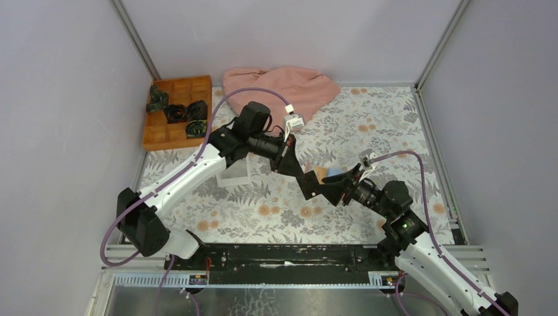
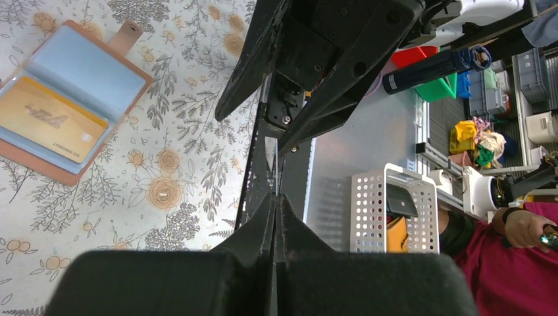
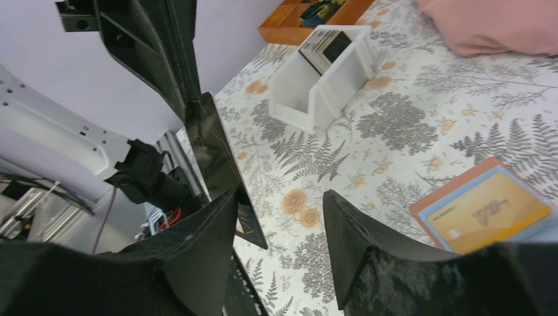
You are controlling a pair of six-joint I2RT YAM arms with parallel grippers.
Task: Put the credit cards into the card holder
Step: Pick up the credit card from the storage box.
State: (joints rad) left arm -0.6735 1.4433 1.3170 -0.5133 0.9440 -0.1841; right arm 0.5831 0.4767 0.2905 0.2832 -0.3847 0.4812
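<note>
Lilac walls (image 1: 59,99) enclose the fern-patterned counter (image 1: 217,210). Left hand (image 2: 275,197) is pressed together on a dark credit card (image 3: 220,151), holding it between the spread fingers of the right hand (image 3: 279,195). Beside them the card holder (image 2: 85,69) lies open on the counter, a yellow card (image 2: 49,118) in one sleeve

You get bright, even overhead light in the top view, with only soft shadows on the table (image 1: 276,210). In both wrist views the camera's own fingers (image 3: 197,263) are close-up, blurred and near black, with faint surface detail. The dark credit card (image 3: 220,164) is sharp with a faint sheen. The left wrist view's right side runs darker.
</note>
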